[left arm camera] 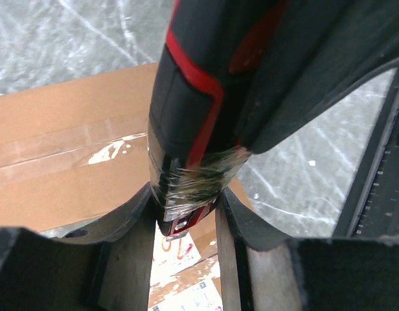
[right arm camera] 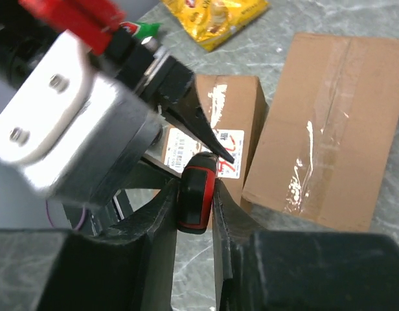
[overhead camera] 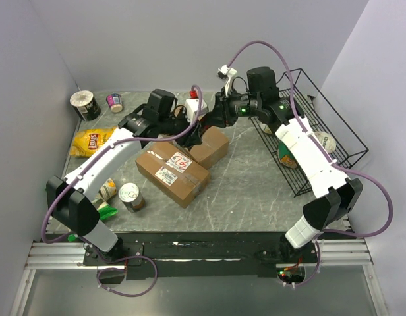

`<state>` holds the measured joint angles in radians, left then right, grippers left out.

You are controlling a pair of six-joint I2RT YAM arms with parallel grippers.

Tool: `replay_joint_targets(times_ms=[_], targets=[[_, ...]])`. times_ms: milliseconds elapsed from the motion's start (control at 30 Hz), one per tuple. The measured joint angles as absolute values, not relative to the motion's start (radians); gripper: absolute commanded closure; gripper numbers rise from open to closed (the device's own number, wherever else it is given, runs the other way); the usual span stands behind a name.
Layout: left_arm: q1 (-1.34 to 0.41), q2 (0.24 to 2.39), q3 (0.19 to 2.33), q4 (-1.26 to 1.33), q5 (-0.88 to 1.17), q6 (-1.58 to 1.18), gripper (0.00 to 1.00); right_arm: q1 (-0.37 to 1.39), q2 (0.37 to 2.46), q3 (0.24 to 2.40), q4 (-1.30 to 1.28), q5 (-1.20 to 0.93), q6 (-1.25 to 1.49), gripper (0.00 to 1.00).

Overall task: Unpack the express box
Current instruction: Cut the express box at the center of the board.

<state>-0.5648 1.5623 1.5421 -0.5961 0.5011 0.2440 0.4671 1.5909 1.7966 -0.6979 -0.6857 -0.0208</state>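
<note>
Two cardboard express boxes lie mid-table: a labelled one (overhead camera: 172, 170) and a taped one (overhead camera: 209, 146). Above them both arms meet around a black-and-red utility knife (left arm camera: 199, 97). My left gripper (left arm camera: 185, 207) is shut on the knife's tape-wrapped front end, above the taped box (left arm camera: 63, 155). My right gripper (right arm camera: 195, 194) is shut on the knife's red-edged rear end (right arm camera: 195, 207), both pads touching it. In the right wrist view, the labelled box (right arm camera: 235, 110) and the taped box (right arm camera: 329, 129) lie below. In the top view, the left gripper (overhead camera: 200, 130) and right gripper (overhead camera: 213, 118) nearly touch.
A black wire basket (overhead camera: 351, 155) holding a few items stands at the right. A yellow chips bag (overhead camera: 91, 140), a can (overhead camera: 132, 196), a green packet (overhead camera: 105, 210), a tin (overhead camera: 84, 104) and a small cup (overhead camera: 115, 102) lie along the left side.
</note>
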Motion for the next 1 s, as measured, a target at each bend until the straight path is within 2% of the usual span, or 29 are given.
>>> replay_joint_targets(times_ms=[200, 367, 633, 800, 900, 933, 1000], targets=[[-0.465, 1.555, 1.502, -0.541, 0.742, 0.191, 0.54, 0.419, 1.591, 1.798, -0.718, -0.852, -0.194, 1.0], [-0.371, 1.543, 1.435, -0.463, 0.952, 0.144, 0.57, 0.397, 1.561, 1.755, -0.707, -0.95, -0.288, 1.0], [-0.37, 1.568, 1.449, -0.433, 1.126, 0.165, 0.57, 0.397, 1.536, 1.747, -0.699, -1.0, -0.307, 1.0], [-0.37, 1.587, 1.454, -0.421, 1.179, 0.168, 0.66, 0.397, 1.536, 1.748, -0.682, -0.995, -0.283, 1.0], [-0.37, 1.589, 1.454, -0.414, 1.198, 0.167, 0.87, 0.397, 1.536, 1.748, -0.667, -0.992, -0.266, 1.0], [-0.37, 1.589, 1.454, -0.411, 1.214, 0.183, 0.98, 0.397, 1.536, 1.75, -0.661, -0.988, -0.257, 1.0], [-0.37, 1.589, 1.454, -0.406, 1.233, 0.204, 0.99, 0.393, 1.536, 1.752, -0.654, -0.988, -0.241, 1.0]])
